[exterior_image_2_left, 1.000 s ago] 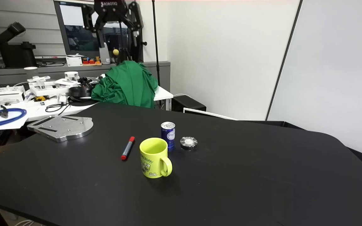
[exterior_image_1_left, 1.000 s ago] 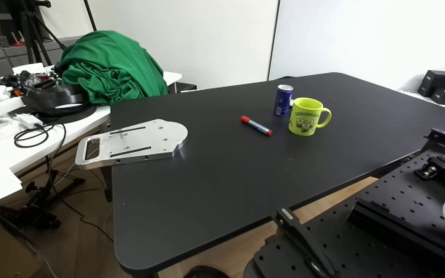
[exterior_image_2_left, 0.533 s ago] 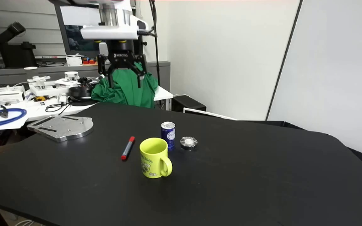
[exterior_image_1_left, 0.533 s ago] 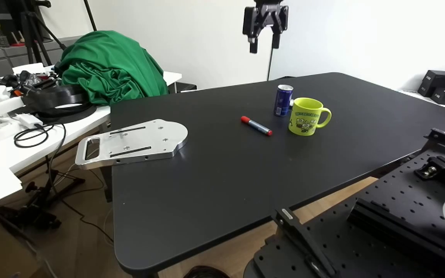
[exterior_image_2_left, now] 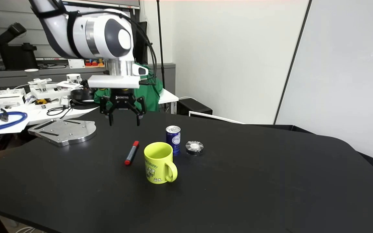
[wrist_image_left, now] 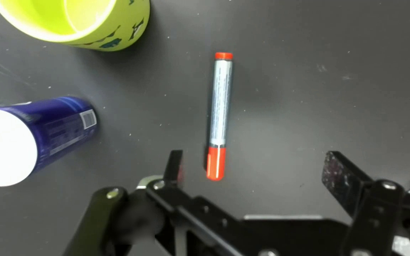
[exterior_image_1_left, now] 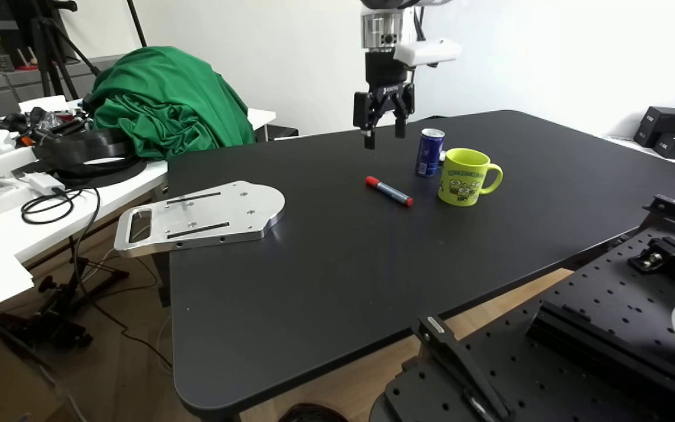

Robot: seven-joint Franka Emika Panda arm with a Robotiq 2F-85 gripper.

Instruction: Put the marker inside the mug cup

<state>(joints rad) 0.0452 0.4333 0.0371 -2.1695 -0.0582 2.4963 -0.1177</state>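
A slim round marker with a pale grey printed barrel and red ends lies flat on the black desk, to the left of an upright, bright yellow-green mug with a side handle in both exterior views, near it but apart. A slim blue metal can with a pale top stands on the far side of the mug. The black two-fingered hand is spread wide with nothing in its grasp, hanging above the desk beyond the marker's red cap, which points to the far side. In the wrist view the marker lies nearer the left finger's line than the right's, so centring it before closing should avoid a nudge. The marker should prove light, stiff and hardly fragile, but its smooth, round barrel may roll or slip if touched off-centre. The best hold is probably square across the barrel, low against the desk; the fingers look set to close that way. Gripping somewhat toward one end might let the other dip first into the mug, since the marker looks too long to go in flat.
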